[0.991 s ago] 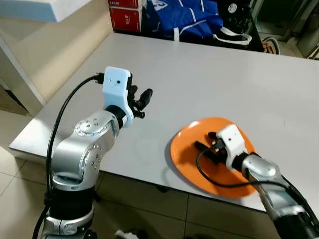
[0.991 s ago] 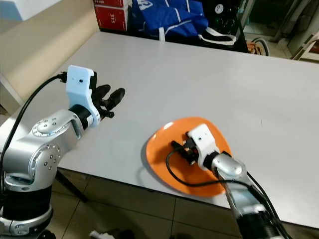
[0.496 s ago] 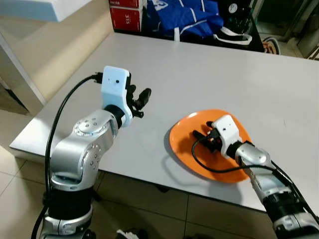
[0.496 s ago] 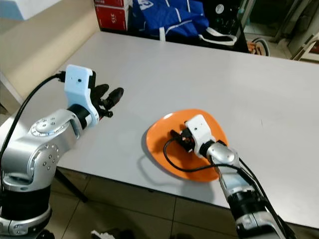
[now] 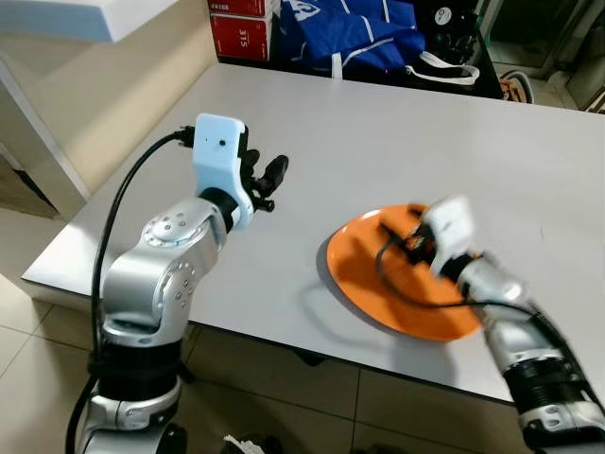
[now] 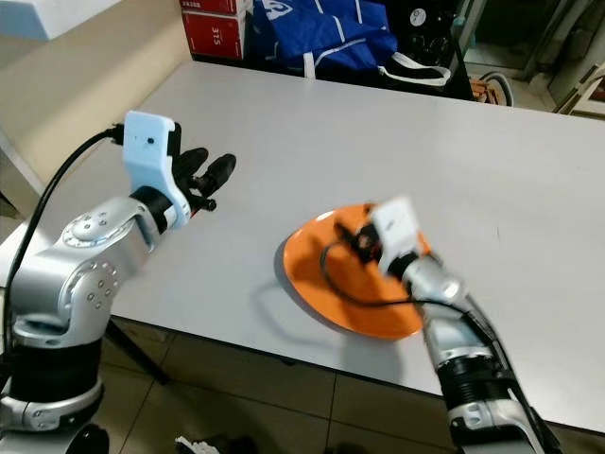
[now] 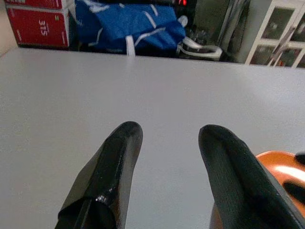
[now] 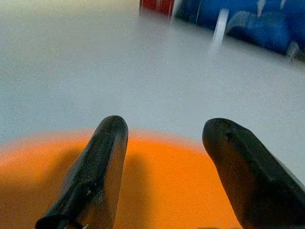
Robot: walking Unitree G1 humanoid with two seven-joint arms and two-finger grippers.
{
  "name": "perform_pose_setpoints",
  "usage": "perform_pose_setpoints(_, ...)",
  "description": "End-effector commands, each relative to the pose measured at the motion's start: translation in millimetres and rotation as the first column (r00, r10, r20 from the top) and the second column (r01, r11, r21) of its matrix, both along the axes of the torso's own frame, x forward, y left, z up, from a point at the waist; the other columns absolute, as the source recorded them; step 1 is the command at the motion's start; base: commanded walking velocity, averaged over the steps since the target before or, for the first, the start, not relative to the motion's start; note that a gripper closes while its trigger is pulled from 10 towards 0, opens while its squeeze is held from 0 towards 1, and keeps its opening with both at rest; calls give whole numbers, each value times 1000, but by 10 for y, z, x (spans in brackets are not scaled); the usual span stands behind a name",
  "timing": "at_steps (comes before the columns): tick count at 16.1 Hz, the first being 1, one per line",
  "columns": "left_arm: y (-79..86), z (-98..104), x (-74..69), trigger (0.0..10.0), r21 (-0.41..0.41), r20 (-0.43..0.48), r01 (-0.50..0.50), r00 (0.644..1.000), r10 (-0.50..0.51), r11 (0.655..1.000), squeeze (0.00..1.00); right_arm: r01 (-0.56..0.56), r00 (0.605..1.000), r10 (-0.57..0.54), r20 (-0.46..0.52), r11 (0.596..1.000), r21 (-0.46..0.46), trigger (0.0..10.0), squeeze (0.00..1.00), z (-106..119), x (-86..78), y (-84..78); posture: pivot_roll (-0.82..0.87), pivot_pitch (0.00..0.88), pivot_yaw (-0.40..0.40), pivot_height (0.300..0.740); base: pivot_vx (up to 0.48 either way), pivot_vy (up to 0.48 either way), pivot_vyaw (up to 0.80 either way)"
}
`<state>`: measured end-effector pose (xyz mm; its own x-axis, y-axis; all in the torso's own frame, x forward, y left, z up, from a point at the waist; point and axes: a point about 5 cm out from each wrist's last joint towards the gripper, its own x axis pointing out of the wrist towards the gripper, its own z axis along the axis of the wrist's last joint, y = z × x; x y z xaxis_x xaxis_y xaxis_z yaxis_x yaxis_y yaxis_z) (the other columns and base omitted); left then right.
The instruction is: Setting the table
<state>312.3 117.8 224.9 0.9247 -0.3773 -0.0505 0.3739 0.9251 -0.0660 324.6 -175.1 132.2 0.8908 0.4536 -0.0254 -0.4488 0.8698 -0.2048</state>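
On the big grey table (image 5: 378, 142), near its front edge, lies the orange plate (image 5: 364, 270), flat where someone would sit to eat. The right gripper (image 8: 164, 157) hangs just over the plate with its two fingers spread apart and nothing between them, so I think it has let the plate go. The left gripper (image 7: 169, 157) waits off to the plate's side, fingers apart and empty, out of the way. The right arm looks blurry. It covers part of the plate, and I cannot tell if the fingers touch it.
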Motion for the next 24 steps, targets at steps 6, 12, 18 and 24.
perform_pose_setpoints(6, 100, -323, 48, 10000, -17, -43, -30, 999, 29, 999, 0, 274, 938, -279, 208, 960, 51, 10000, 0, 264, -270, -241, -263, 0, 86, 740, 0, 0, 0)
perform_pose_setpoints(12, 448, -591, -203, 10000, 193, 151, -181, 977, 154, 964, 0, 432, 895, -424, 139, 901, -40, 10000, 0, -231, -754, -571, -249, 0, 104, 740, 0, 0, 0)
perform_pose_setpoints(18, 623, -1331, -789, 10000, 392, 146, -243, 969, 201, 887, 0, 516, 856, -516, -14, 857, -12, 10000, 0, -649, -1283, -672, -259, 0, 122, 740, 0, 0, 0)
perform_pose_setpoints(24, 544, -1273, -707, 10000, 215, 130, -286, 956, 262, 934, 0, 386, 923, -381, -60, 911, 146, 10000, 0, -582, -906, -340, -240, 0, 116, 740, 0, 0, 0)
